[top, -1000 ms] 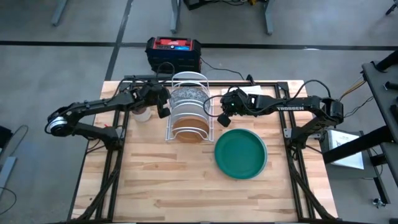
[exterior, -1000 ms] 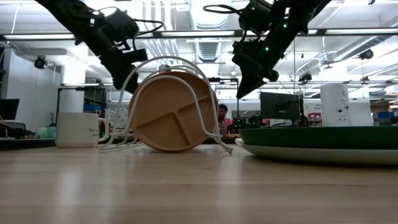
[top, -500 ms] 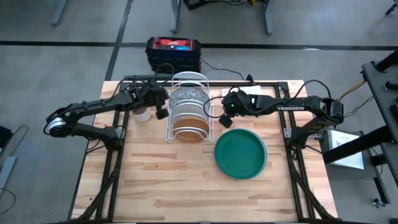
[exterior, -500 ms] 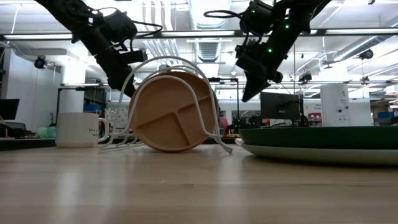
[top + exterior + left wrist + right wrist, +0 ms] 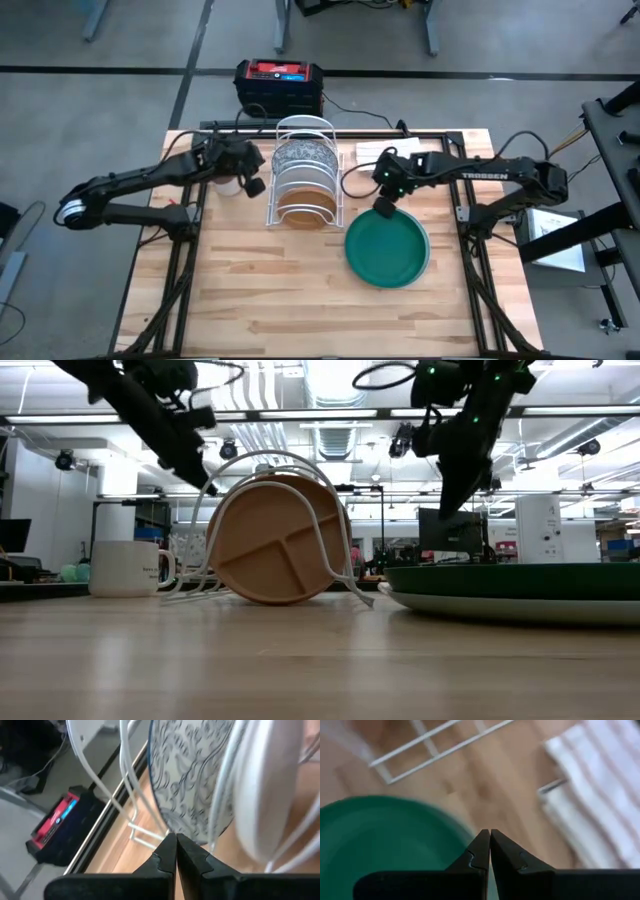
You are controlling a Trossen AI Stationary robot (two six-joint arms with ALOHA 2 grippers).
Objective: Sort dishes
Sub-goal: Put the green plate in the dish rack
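Observation:
A white wire rack (image 5: 303,170) stands at the table's far middle. Three plates stand on edge in it: a grey-speckled one (image 5: 305,155) (image 5: 190,780) farthest, a plain white one (image 5: 265,795) in the middle, and a tan-brown one (image 5: 303,208) (image 5: 275,540) nearest. The dark green plate (image 5: 387,247) (image 5: 515,580) lies flat on a white plate on the table to the rack's right. My left gripper (image 5: 255,185) (image 5: 176,851) hangs shut beside the rack's left side, holding nothing. My right gripper (image 5: 383,208) (image 5: 487,845) is shut and points down above the green plate's far-left rim (image 5: 380,850), clear of it.
A mug (image 5: 228,183) (image 5: 125,568) stands left of the rack, under my left arm. Folded white cloths (image 5: 400,152) (image 5: 600,795) lie at the far right. A black and red box (image 5: 280,85) sits beyond the far edge. Bare wood stretches along the near half.
My left gripper has drawn up and back from the rack toward the table's left, rolling a little. My right gripper has swung away from the rack, rightward and nearer, over the green plate's rim, tipping more steeply down. Both stayed shut. No plate has moved.

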